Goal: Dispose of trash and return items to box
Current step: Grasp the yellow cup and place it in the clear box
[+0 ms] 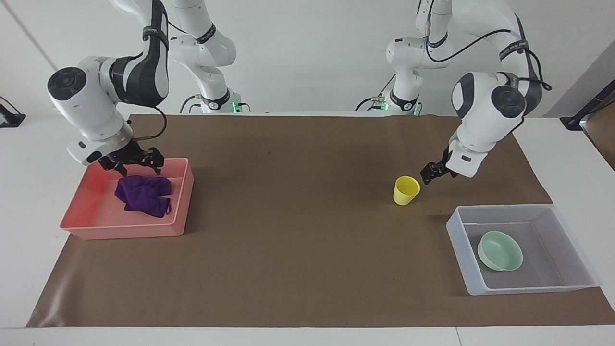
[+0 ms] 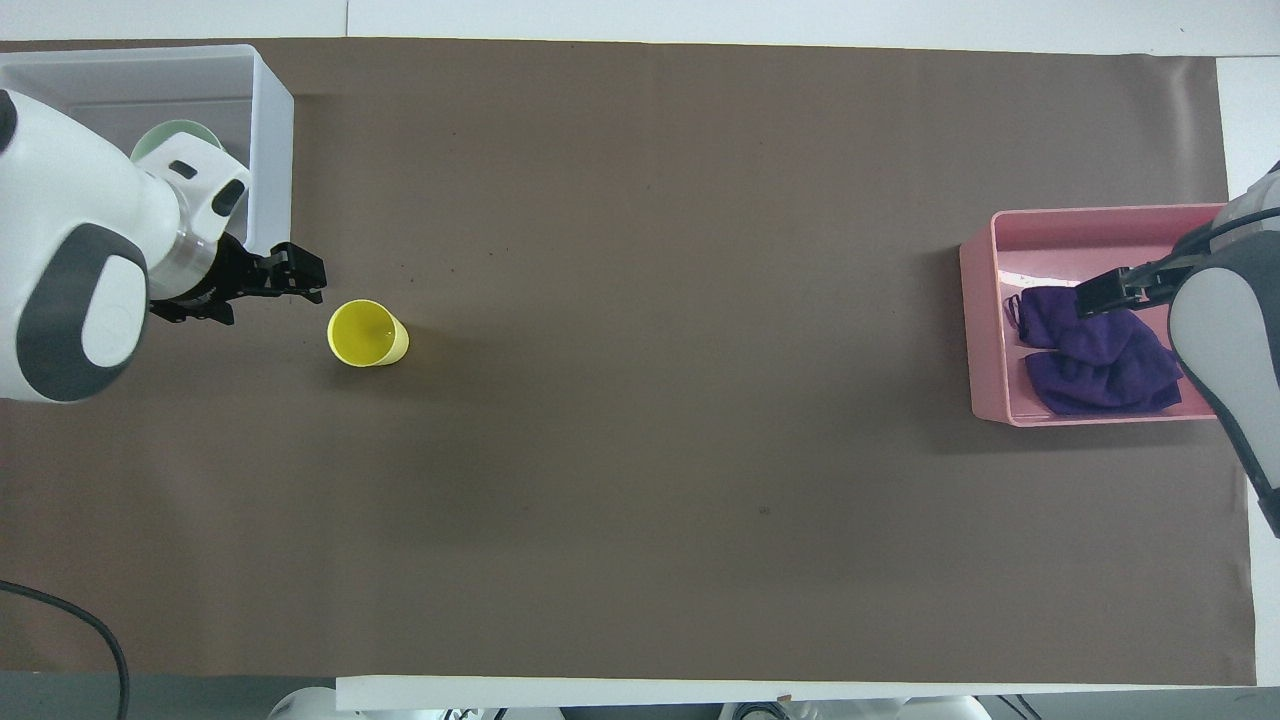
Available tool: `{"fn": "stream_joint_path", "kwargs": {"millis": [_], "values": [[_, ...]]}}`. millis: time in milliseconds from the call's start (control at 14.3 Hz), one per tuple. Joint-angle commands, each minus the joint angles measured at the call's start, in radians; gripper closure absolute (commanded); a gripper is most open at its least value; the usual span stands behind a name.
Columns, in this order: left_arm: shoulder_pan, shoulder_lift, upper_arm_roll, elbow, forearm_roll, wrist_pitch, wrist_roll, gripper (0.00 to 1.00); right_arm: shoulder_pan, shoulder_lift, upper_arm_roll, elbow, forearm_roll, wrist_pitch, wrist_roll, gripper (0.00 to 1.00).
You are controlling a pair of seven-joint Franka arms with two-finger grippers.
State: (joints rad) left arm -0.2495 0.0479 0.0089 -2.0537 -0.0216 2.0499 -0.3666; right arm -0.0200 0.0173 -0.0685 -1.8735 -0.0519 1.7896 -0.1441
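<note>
The purple cloth lies crumpled in the salmon-pink tray, as the overhead view also shows. My right gripper is open and empty just above it. The mint-green bowl sits in the translucent box; in the overhead view my left arm covers all but a sliver of the bowl. The yellow cup stands upright on the mat, nearer to the robots than the box. My left gripper is open and empty, close beside the cup without touching it.
A brown mat covers the table. The pink tray is at the right arm's end and the box at the left arm's end. Only the cup stands between them.
</note>
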Motion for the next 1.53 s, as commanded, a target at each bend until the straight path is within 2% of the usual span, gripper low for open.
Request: {"fn": "stream_joint_path", "kwargs": {"millis": [0,70,140,209,349,558,698,837,907,1047,1186,1326,1465], "values": [[-0.033,-0.074,0.014,-0.180,0.015,0.160,-0.045,0.00,0.050,0.000,0.004,0.100,0.021,-0.119,0.037,0.01],[-0.033,-0.068,0.014,-0.195,0.017,0.171,-0.048,0.03,0.063,-0.008,0.004,0.128,0.023,-0.159,0.037,0.01],[-0.033,-0.060,0.014,-0.203,0.017,0.182,-0.054,0.71,0.072,-0.008,0.006,0.167,0.021,-0.205,0.037,0.01],[-0.033,-0.057,0.014,-0.230,0.017,0.203,-0.060,1.00,0.081,-0.008,0.006,0.203,0.021,-0.249,0.037,0.01],[-0.031,-0.056,0.014,-0.238,0.017,0.256,-0.061,1.00,0.081,-0.010,0.009,0.255,0.027,-0.320,0.032,0.01],[-0.031,-0.051,0.014,-0.224,0.017,0.239,-0.063,1.00,0.081,-0.058,0.009,0.278,0.075,-0.413,0.017,0.01],[-0.037,-0.049,0.013,-0.130,0.008,0.125,-0.074,1.00,0.083,-0.086,0.009,0.260,0.075,-0.432,0.014,0.01],[-0.025,-0.036,0.014,0.051,-0.012,-0.041,-0.100,1.00,0.080,-0.095,0.007,0.249,0.076,-0.457,0.005,0.01],[0.001,-0.007,0.028,0.132,-0.040,-0.060,-0.098,1.00,0.080,-0.097,0.007,0.246,0.075,-0.457,0.003,0.01],[0.138,0.099,0.025,0.319,-0.073,-0.068,-0.075,1.00,0.077,-0.097,0.007,0.246,0.076,-0.452,0.007,0.01],[0.226,0.176,0.028,0.409,-0.074,-0.050,0.091,1.00,0.074,-0.097,0.007,0.246,0.075,-0.443,0.006,0.01],[0.277,0.286,0.028,0.490,-0.072,0.028,0.117,1.00,0.072,-0.096,0.007,0.246,0.075,-0.446,0.009,0.01],[0.279,0.366,0.029,0.515,-0.069,0.114,0.115,1.00,0.071,-0.097,0.007,0.246,0.076,-0.447,0.006,0.01]]}}
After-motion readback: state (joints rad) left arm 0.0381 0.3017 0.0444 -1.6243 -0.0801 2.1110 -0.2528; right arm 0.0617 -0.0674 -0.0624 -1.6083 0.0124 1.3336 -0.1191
